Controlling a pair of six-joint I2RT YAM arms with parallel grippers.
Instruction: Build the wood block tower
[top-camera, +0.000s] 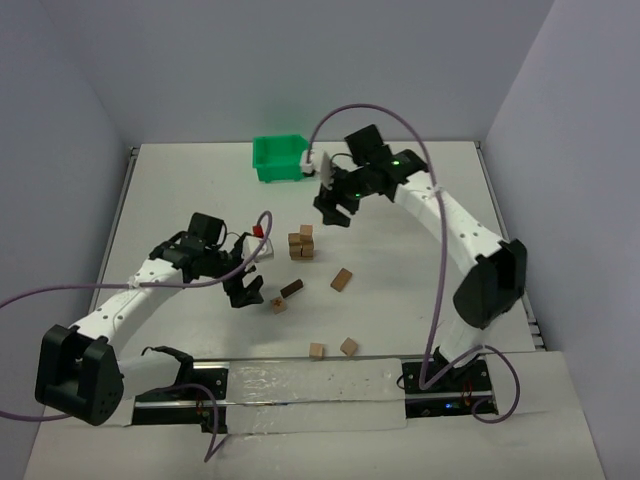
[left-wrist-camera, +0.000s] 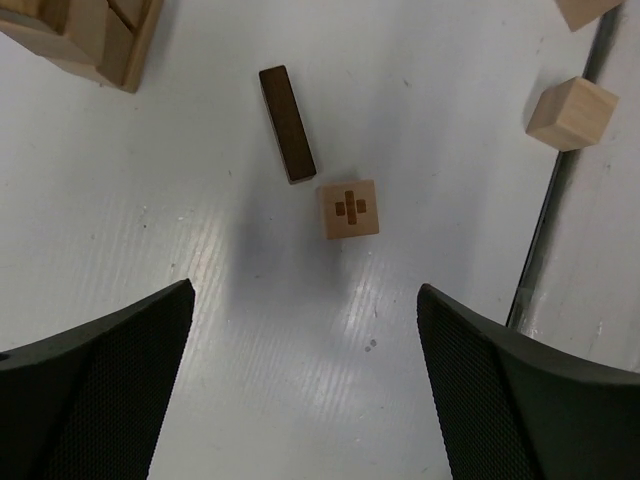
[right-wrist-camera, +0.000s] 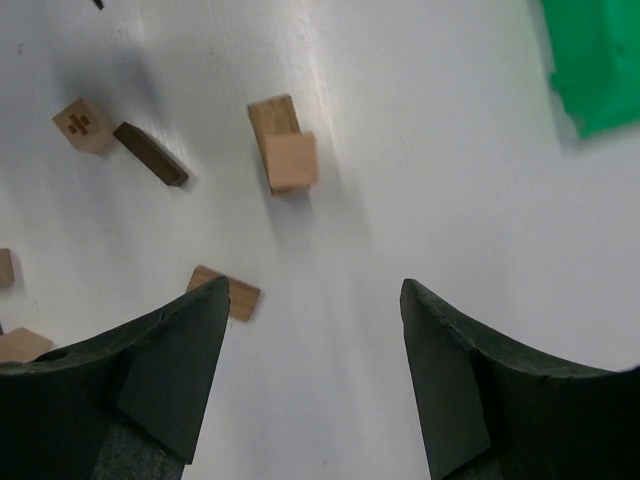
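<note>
L wrist: plus-marked cube, top cam: bin

Top external: high above and behind the arm bases, facing forward and down; far off, taking in the whole white table and both arms.
Left wrist: looks steeply down between the fingers of the left gripper; close to the tabletop, narrow field.
Right wrist: looks down between the fingers of the right gripper from higher up; wider field, with the green bin at its upper right corner.
Shared: all three show the dark brown bar, the cross-marked cube and the block stack.
</note>
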